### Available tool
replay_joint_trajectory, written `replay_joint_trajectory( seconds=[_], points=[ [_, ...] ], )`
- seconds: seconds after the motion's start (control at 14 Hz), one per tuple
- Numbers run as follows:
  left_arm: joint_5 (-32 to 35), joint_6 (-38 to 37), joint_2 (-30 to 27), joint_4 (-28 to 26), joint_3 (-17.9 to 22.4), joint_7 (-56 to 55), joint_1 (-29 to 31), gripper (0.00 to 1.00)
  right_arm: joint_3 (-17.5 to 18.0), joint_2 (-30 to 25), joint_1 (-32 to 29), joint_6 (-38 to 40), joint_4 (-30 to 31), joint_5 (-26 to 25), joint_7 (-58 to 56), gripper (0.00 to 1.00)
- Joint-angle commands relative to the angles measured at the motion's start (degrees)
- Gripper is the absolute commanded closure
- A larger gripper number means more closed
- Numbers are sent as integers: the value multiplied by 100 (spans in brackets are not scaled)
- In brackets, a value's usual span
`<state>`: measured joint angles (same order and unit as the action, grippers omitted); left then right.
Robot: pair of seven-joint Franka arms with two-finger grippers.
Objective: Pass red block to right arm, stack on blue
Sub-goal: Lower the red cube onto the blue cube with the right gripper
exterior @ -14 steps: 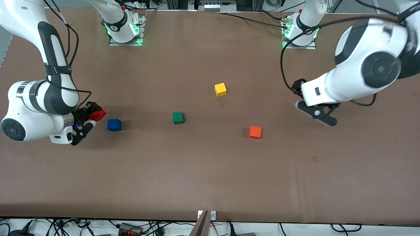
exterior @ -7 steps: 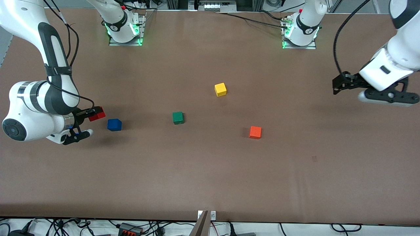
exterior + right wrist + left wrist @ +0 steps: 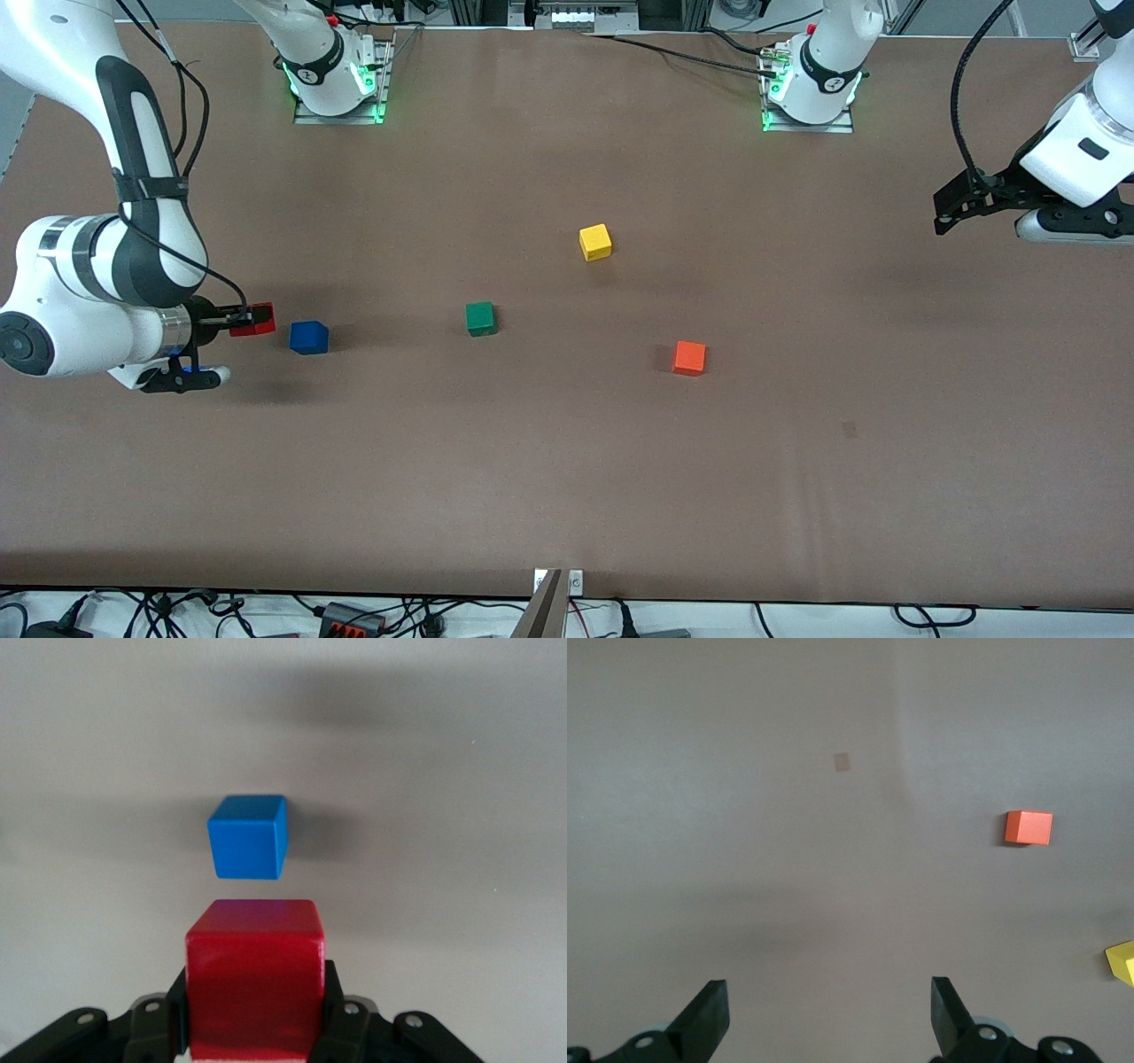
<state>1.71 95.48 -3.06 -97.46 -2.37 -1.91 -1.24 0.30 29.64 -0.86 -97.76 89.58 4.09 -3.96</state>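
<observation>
Brown table (image 3: 567, 461), right hand (image 3: 251, 320) grasping red block (image 3: 254, 319) beside blue (image 3: 308, 338) — left hand (image 3: 952, 211) released

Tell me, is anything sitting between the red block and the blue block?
Nothing. The red block, held in the right gripper, and the blue block have only bare table between them, clearest in the right wrist view.

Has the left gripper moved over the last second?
Yes. The left gripper, open and empty, has pulled away from the orange cube toward the left arm's end of the table, and now hangs near its own base.
</observation>
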Motion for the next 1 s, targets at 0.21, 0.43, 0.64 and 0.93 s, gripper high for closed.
replay_joint_trajectory(
  seconds=[0.21,0.43,0.64,0.93],
  points=[
    [-285,-223,-115,-89,52,-38,37,0,32,-1143,227,-1402,1586,-110,703,100],
    [-285,-223,-98,-10,43,-46,28,0,23,-1233,218,-1491,1799,-267,729,100],
    [-285,-232,-98,-10,43,-46,28,0,41,-1215,358,-2035,2071,-742,1194,100],
    [-285,-241,-98,-10,43,-46,28,0,49,-1171,324,-2387,2326,-682,1345,100]
  ],
)
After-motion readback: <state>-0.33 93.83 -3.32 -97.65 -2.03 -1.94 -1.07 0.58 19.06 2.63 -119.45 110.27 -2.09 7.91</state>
